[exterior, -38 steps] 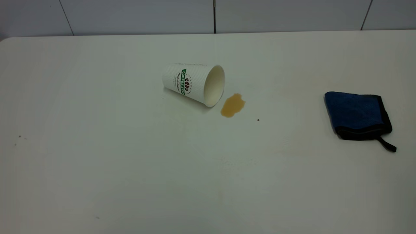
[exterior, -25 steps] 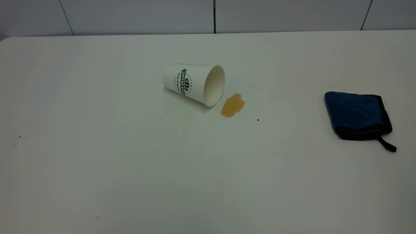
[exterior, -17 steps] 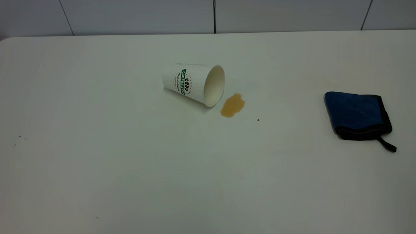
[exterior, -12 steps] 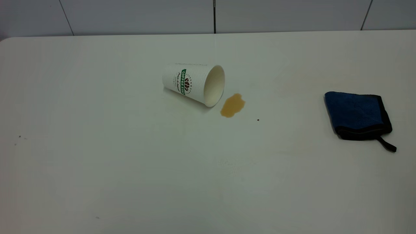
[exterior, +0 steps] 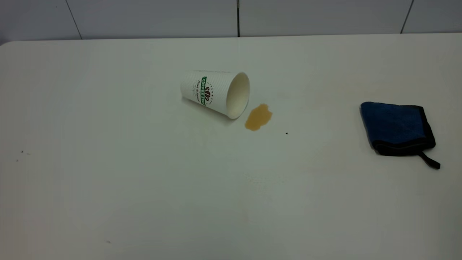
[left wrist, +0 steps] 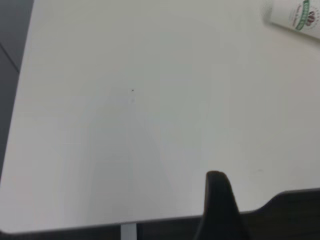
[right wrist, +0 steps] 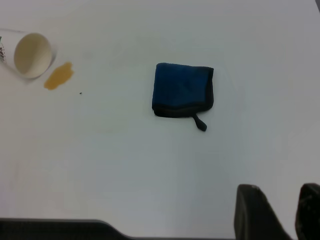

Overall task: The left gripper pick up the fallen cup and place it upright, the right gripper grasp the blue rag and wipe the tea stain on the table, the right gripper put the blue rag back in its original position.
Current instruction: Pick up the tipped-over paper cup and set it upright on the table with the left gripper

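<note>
The table [exterior: 144, 198] fills the shot. The blue rag [exterior: 396, 127] lies far right, the cup [exterior: 216, 93] on its side, the tea stain [exterior: 258, 117] at its mouth. The right gripper [right wrist: 280, 212] hovers empty, jaws slightly apart; the left gripper [left wrist: 218, 207]: empty, but how far open, can't tell.

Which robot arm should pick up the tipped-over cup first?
Probably the left. The cup lies on its side left of the tea stain; the blue rag sits far right, nearer the right arm. Neither arm has reached in yet.
</note>
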